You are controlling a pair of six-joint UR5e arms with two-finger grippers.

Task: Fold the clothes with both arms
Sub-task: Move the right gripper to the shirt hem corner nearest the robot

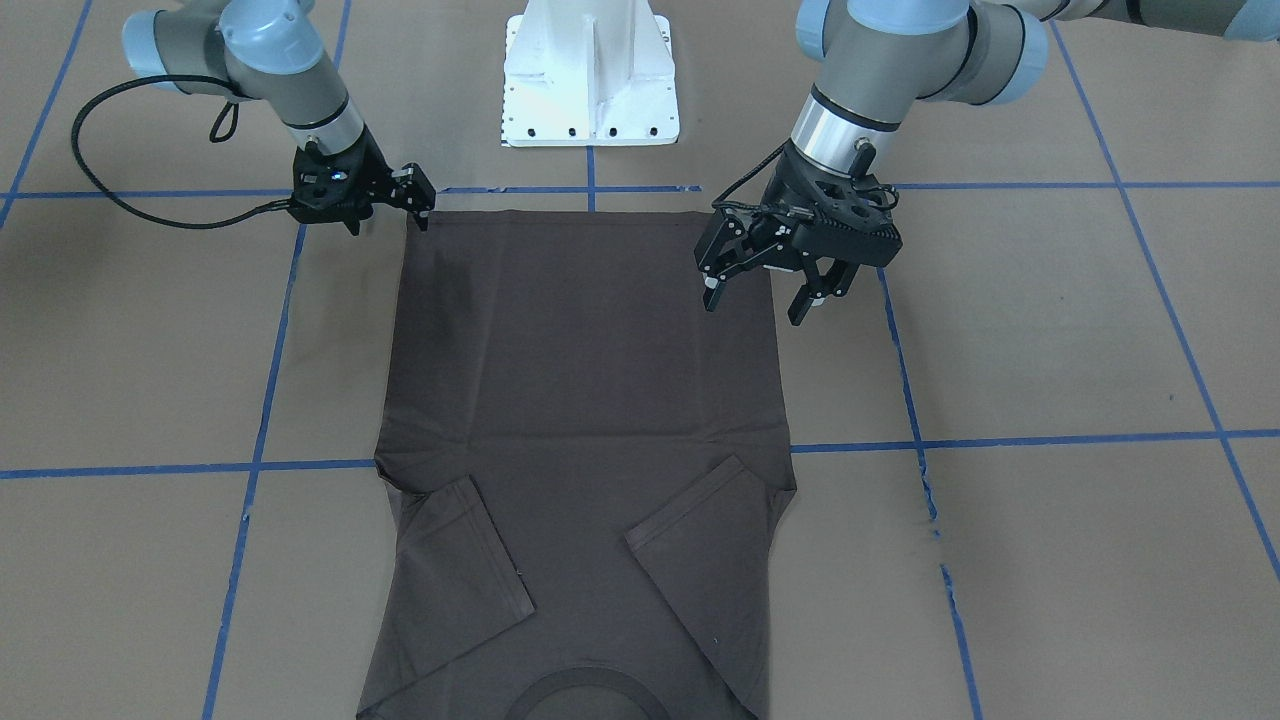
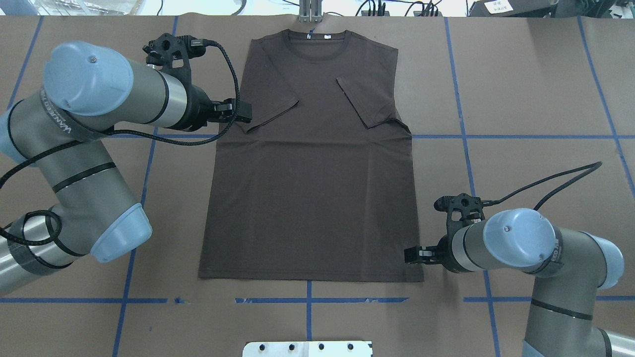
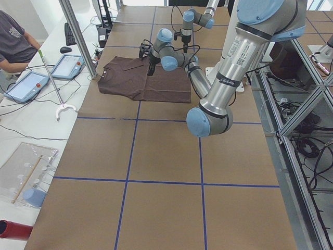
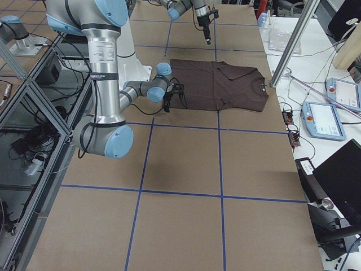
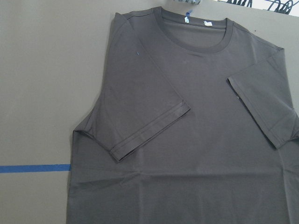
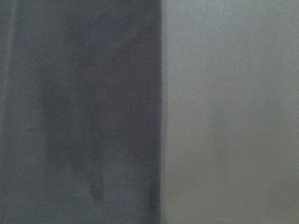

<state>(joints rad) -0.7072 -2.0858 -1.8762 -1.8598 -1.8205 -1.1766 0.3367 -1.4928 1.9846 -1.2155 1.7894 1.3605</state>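
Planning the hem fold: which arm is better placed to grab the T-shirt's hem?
Right: the right gripper sits low at a hem corner of the T-shirt; the left gripper hangs higher, open.

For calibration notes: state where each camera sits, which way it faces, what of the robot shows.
Front-facing: across the table, facing the robot, above the T-shirt; left arm, right arm, pedestal.
Overhead: above the table, looking straight down; both arms.
Exterior left: table's left end; left arm nearest.
Exterior right: table's right end; right arm nearest.
Left wrist: above the T-shirt's side, looking toward the collar; no fingers.
Right wrist: close, blurred, over the T-shirt's edge.
All show the T-shirt.
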